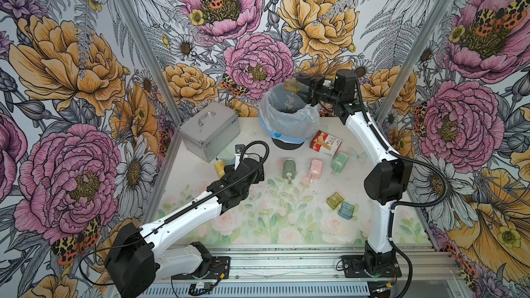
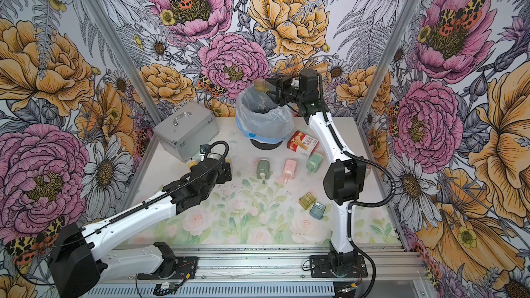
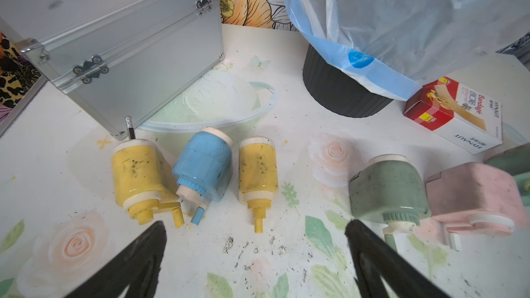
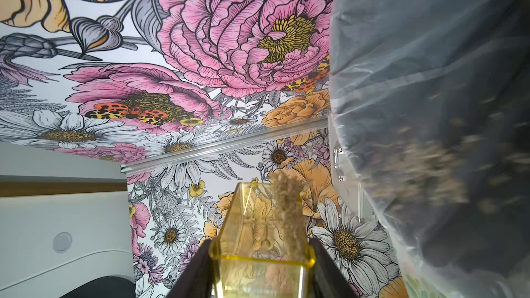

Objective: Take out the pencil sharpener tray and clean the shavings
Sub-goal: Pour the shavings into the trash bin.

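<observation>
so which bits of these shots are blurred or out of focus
Right wrist view: shavings smear into streaks against the bin liner; in both top views the yellow tray is motion-blurred; left wrist view: crisp, the blue sharpener in focus.

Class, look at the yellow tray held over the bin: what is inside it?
Inside the yellow tray, gripped by the right gripper, a brownish clump of shavings lies blurred near its open end. Its rear end is cut off from view.

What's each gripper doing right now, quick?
Left gripper: open, empty.
Right gripper: closed on the yellow sharpener tray, tipped over the lined bin.
</observation>
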### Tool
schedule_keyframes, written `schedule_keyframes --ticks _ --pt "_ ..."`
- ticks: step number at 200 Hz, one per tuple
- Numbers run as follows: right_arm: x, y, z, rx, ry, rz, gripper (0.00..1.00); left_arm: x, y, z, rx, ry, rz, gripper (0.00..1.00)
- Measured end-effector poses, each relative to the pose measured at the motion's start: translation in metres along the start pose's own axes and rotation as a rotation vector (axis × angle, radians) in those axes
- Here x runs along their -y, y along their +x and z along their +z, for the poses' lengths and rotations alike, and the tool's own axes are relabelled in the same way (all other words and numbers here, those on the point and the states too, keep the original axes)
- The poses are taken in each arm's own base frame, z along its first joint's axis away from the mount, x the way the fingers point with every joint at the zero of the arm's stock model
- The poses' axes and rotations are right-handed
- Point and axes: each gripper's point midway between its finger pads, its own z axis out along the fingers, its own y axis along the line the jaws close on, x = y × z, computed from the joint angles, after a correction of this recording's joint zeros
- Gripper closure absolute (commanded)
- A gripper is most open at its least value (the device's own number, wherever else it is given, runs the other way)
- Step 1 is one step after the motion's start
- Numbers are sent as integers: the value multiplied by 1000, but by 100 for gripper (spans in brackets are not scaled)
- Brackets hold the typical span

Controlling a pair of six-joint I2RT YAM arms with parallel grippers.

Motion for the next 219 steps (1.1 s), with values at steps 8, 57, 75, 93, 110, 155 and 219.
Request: schedule_keyframes --ticks 8,57,75,93,110,155,219 --pt "3 -1 2 8 -12 29 83 1 -1 -5 7 8 2 1" --pt "17 -9 19 111 -86 188 84 2 -1 -28 20 26 13 1" --pt "9 0 21 139 -125 203 85 1 1 -35 19 26 23 1" --pt "-5 16 20 156 -162 204 88 2 0 -43 22 30 29 1" --pt "-19 30 12 172 -191 205 89 2 -3 -51 33 36 29 1" --pt "-29 38 -13 243 -224 213 89 3 -4 -61 44 45 24 1" --pt "29 20 -12 311 -75 281 87 8 -3 -64 50 42 19 1"
